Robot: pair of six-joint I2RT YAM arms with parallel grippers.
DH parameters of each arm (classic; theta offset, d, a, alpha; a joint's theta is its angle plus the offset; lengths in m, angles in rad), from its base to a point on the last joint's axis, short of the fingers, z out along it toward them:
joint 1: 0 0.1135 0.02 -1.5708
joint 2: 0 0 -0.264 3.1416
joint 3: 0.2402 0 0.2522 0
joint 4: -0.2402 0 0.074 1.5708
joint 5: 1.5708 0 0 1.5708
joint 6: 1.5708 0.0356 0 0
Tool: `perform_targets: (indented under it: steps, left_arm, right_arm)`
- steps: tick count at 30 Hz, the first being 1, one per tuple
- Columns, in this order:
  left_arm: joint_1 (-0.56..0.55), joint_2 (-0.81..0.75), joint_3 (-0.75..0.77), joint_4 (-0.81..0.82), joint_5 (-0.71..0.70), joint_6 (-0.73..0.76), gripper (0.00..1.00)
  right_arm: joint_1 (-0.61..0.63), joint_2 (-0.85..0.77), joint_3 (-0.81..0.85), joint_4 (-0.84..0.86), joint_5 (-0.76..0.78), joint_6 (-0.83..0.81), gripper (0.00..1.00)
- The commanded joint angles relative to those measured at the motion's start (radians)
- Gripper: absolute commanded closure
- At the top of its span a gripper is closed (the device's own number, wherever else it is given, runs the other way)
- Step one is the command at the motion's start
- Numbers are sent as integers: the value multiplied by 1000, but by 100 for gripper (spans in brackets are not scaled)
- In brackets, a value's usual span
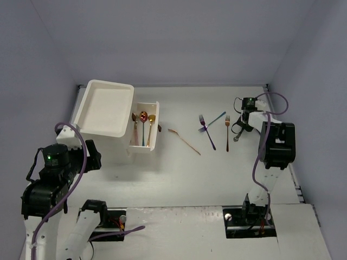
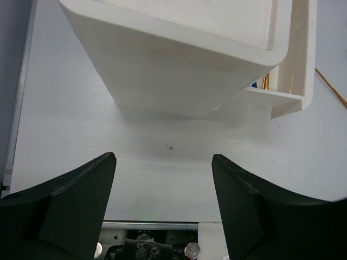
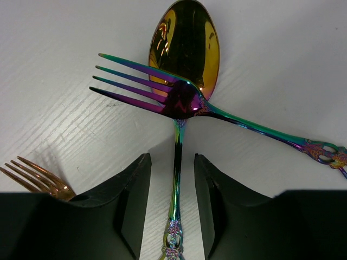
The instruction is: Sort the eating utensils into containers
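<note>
In the right wrist view my right gripper [image 3: 172, 160] is open, its fingers either side of the handle of an iridescent spoon [image 3: 187, 43] without touching it. An iridescent fork [image 3: 179, 97] lies across the spoon's neck, and a gold fork [image 3: 38, 176] lies at the left. From above, the right gripper [image 1: 237, 129] is low beside the gold fork [image 1: 227, 132] and the crossed forks [image 1: 207, 130]. The white drawer unit [image 1: 105, 108] has one drawer [image 1: 154, 142] pulled out with three spoons in it. My left gripper [image 2: 162, 162] is open and empty, in front of the unit [image 2: 179, 59].
A gold utensil [image 1: 184, 141] lies alone on the table between the drawer and the crossed forks; its end shows in the left wrist view [image 2: 331, 86]. Walls enclose the table at the back and both sides. The right arm's elbow stands folded at the right [image 1: 276, 143].
</note>
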Motion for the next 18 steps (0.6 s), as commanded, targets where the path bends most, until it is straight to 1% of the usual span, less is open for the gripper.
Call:
perform_targets:
  steps: [1, 3, 5, 6, 8, 14, 18]
  left_arm:
    - [-7, 21, 34, 37, 6, 2, 31]
    - [-7, 20, 35, 36, 6, 2, 31]
    - [-7, 23, 33, 36, 6, 2, 31]
    - [-7, 22, 33, 36, 7, 2, 31]
    - [-7, 22, 35, 36, 7, 2, 31]
    - [-6, 19, 33, 37, 3, 0, 31]
    - [-7, 20, 33, 36, 0, 0, 31]
  right_arm:
    - [0, 10, 39, 6, 49, 16, 66]
    - [3, 16, 39, 3, 42, 14, 69]
    - [7, 25, 37, 5, 30, 6, 77]
    - [9, 28, 35, 5, 26, 4, 82]
    - [9, 28, 30, 5, 4, 5, 100]
    - [24, 11, 43, 6, -108, 8, 100]
    - [33, -24, 61, 16, -246, 8, 100]
